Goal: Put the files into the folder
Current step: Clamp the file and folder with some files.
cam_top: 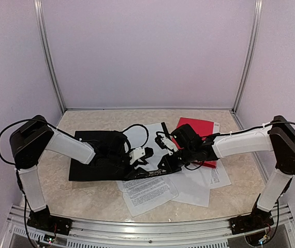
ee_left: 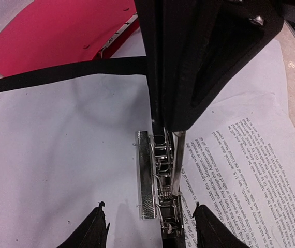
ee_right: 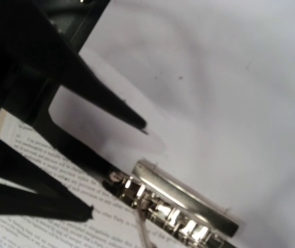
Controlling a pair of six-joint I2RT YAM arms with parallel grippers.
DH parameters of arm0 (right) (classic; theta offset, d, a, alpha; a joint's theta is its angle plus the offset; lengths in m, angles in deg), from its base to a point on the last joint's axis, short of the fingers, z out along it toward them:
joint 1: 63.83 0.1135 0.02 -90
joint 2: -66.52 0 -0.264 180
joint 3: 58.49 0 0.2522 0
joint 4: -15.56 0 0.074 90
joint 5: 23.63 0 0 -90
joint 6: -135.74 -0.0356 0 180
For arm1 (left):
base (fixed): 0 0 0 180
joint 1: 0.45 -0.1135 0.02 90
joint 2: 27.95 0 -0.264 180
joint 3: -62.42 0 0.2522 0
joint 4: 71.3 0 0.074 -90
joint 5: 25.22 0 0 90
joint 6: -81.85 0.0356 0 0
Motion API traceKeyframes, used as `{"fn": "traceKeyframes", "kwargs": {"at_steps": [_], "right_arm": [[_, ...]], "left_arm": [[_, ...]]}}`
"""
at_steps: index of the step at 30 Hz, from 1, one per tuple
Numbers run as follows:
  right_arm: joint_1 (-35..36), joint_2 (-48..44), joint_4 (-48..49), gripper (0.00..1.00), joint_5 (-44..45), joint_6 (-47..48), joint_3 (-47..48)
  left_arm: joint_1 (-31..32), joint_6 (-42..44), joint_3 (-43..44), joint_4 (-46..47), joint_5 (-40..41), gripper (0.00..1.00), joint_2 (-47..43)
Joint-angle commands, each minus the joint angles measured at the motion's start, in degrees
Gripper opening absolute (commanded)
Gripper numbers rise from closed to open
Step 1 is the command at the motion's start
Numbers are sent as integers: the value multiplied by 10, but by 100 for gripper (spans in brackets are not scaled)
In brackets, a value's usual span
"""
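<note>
The left jaws stand released, their black tips spread to either side of the near end of a metal lever-arch clamp (ee_left: 146,175) and gripping nothing. The right jaws are closed and empty, one finger pointing down toward a blank sheet (ee_right: 215,77) just beside that same clamp. To one side of the clamp lies blank paper, to the other a printed sheet (ee_left: 246,170). From the overhead view both arms meet at the middle of the table (cam_top: 85,199), over an open black folder (cam_top: 88,160), which is judged to be the one meant. A red folder (cam_top: 202,126) lies behind the right arm (cam_top: 240,142). The task looks barely begun. Several files (cam_top: 147,194) lie loose on the table near its front edge, some partly tucked under the folder and arms, and none can be confirmed as threaded on the rings. The filing of these sheets and the closing of the clamp appear to remain. Whether the clamp is open or latched cannot be told. A large black shape (ee_left: 204,62) fills the top of the left wrist view and hides the far end of the clamp. The right wrist view is blurred and cropped.
</note>
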Motion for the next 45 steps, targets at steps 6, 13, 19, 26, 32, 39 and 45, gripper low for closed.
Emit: {"fn": "traceKeyframes", "kwargs": {"at_steps": [6, 13, 19, 26, 32, 39, 45], "right_arm": [[-1, 6, -19, 1, 17, 6, 2], [-3, 5, -18, 1, 14, 7, 0], [-4, 4, -18, 1, 16, 7, -2], [-4, 4, -16, 1, 14, 6, -4], [-4, 6, -17, 1, 14, 6, -3], [-5, 8, -19, 1, 20, 5, -3], [-16, 10, -18, 0, 14, 6, -9]], "left_arm": [[5, 21, 30, -3, -28, 55, 49], [8, 19, 36, 3, -26, 52, 69], [9, 17, 39, 6, -31, 47, 80], [8, 7, 31, 18, -34, 38, 81], [8, 6, 31, 17, -36, 28, 82], [8, 3, 24, 20, -34, 23, 84], [7, 6, 14, 19, -26, 23, 83]]}}
